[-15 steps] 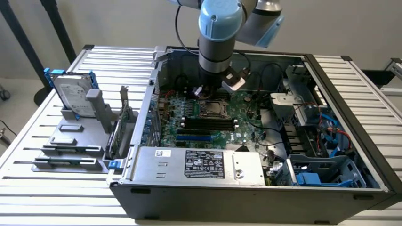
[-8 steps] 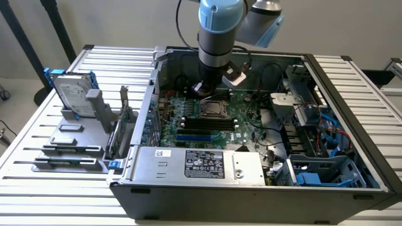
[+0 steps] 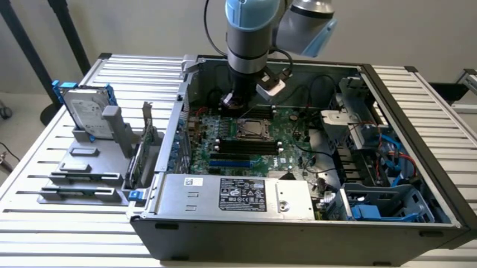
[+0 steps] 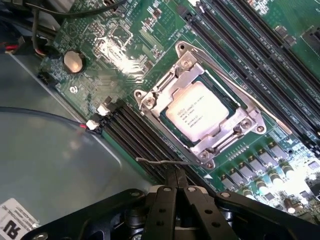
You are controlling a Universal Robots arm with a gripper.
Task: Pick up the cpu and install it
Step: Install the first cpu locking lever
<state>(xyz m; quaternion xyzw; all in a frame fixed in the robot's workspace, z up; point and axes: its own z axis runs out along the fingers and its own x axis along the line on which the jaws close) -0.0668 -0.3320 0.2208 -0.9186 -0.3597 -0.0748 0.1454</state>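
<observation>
The cpu (image 4: 199,111) lies flat in its socket on the green motherboard (image 4: 125,45), silver top up, with the metal socket frame (image 4: 165,90) closed around its rim. In the exterior view the cpu (image 3: 252,127) sits mid-board inside the open computer case (image 3: 402,100). My gripper (image 4: 176,172) hangs just beside the socket's near corner, its two black fingers (image 4: 167,200) pressed together with nothing between them. A thin wire lever (image 4: 155,161) runs right past the fingertips; I cannot tell whether they touch. Seen from the exterior view, the gripper (image 3: 233,104) is low over the board, just behind the socket.
Memory slots (image 4: 130,130) flank the socket on both sides. A coin battery (image 4: 73,61) and cables (image 4: 45,35) lie close by. The power supply (image 3: 238,195) takes up the left part of the case front. On the exterior view's left, a hard drive (image 3: 86,111) stands in a grey holder on the slatted table (image 3: 44,167).
</observation>
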